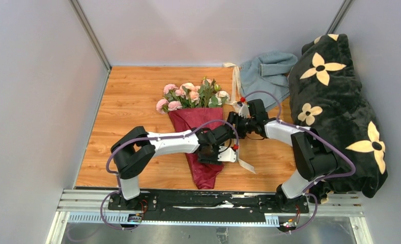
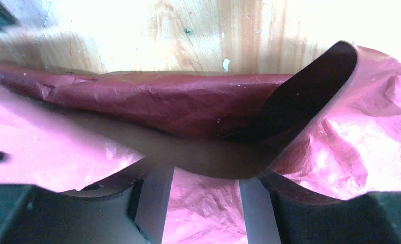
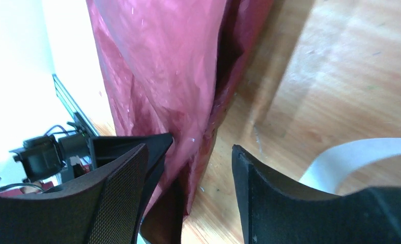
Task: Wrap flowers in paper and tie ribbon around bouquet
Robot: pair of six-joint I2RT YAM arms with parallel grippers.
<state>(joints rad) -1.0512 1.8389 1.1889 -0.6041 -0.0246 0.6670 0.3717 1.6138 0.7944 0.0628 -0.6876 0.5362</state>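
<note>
The bouquet lies on the wooden table with its pink and cream flowers (image 1: 188,95) at the far end and the dark red paper (image 1: 201,170) cone tapering toward me. My left gripper (image 1: 220,150) sits over the cone's right side. Its jaws (image 2: 206,178) stand apart above crinkled paper (image 2: 198,101), and a loop of ribbon (image 2: 213,157) crosses just past the fingertips. My right gripper (image 1: 234,122) is open at the cone's right edge; in its wrist view the gripper (image 3: 198,147) straddles the paper (image 3: 158,61) edge without pinching it. The cream ribbon (image 1: 235,84) runs from the cloth toward the bouquet, and the ribbon (image 3: 351,155) end lies to the right.
A grey-blue cloth (image 1: 267,71) lies at the back right. A black blanket with cream flowers (image 1: 341,112) fills the right side, close to my right arm. Grey walls enclose the table, and a metal rail (image 1: 188,201) runs along the near edge.
</note>
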